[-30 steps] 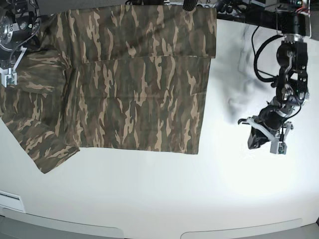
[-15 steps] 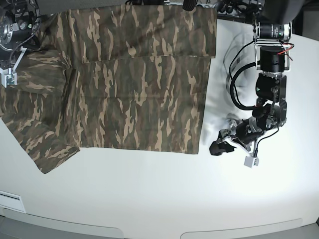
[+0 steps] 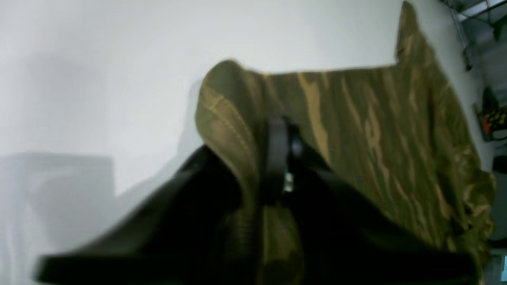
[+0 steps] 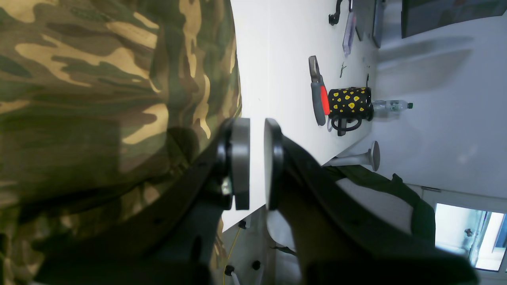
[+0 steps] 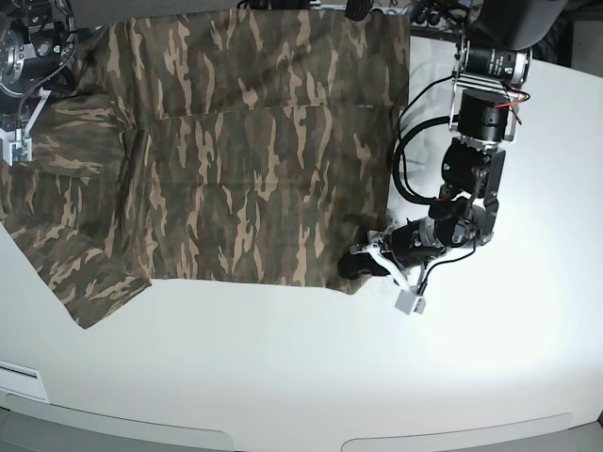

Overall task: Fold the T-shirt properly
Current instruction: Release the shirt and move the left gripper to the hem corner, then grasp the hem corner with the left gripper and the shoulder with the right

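The camouflage T-shirt (image 5: 245,160) lies spread flat on the white table (image 5: 301,367), with its hem toward the right. My left gripper (image 5: 363,266) sits low at the shirt's lower right hem corner. In the left wrist view this gripper (image 3: 279,134) is closing on the T-shirt (image 3: 376,130), and the hem bunches up around the fingers. My right gripper (image 5: 21,141) hangs over the shirt's far left edge by a sleeve. In the right wrist view its pads (image 4: 241,158) stand a narrow gap apart with nothing between them, beside the cloth (image 4: 99,79).
Black cables (image 5: 407,141) loop from the left arm over the table right of the shirt. The table's front edge runs along the bottom of the base view. Beyond the right gripper, another surface holds a black mug with yellow spots (image 4: 350,105), a red-handled tool (image 4: 319,93) and a bottle (image 4: 390,105).
My left arm has swept left across the bare table to the shirt's lower right corner and begun closing on the hem. The right arm has not moved.
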{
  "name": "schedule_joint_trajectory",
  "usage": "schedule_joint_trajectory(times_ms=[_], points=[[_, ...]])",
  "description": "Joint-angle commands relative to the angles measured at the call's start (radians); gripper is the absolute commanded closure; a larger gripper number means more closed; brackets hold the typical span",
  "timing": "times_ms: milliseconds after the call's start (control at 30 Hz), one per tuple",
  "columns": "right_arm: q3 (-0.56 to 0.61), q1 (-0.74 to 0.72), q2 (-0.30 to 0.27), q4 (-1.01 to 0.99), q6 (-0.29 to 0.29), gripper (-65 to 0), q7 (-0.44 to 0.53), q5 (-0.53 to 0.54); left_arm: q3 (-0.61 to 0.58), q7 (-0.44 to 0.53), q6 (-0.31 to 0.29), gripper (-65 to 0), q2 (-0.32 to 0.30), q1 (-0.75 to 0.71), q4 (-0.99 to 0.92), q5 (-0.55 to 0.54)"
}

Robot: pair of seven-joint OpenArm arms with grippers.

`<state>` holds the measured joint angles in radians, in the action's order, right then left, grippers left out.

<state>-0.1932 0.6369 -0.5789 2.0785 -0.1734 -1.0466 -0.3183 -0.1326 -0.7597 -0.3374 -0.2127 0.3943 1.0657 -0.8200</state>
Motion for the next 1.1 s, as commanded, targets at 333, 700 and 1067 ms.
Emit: schedule_joint_trajectory(times_ms=[333,700,1067], points=[[-0.011,0.0,-0.017,0.016,-0.01,-9.4,0.042,-0.01,-0.002,-0.025,0.053,0.0,-0.027,0.113,0.006,0.21],[-0.011,-0.127,-0.017,0.016,0.142,-9.5,0.137,0.2,-0.005,-0.05,0.014,0.0,-0.159,0.143,0.005,0.154],[-0.011,-0.552,-0.014,-0.188,0.308,-37.7,0.333,0.576,-0.005,-0.05,-0.081,0.0,-0.179,0.135,0.005,0.068]])
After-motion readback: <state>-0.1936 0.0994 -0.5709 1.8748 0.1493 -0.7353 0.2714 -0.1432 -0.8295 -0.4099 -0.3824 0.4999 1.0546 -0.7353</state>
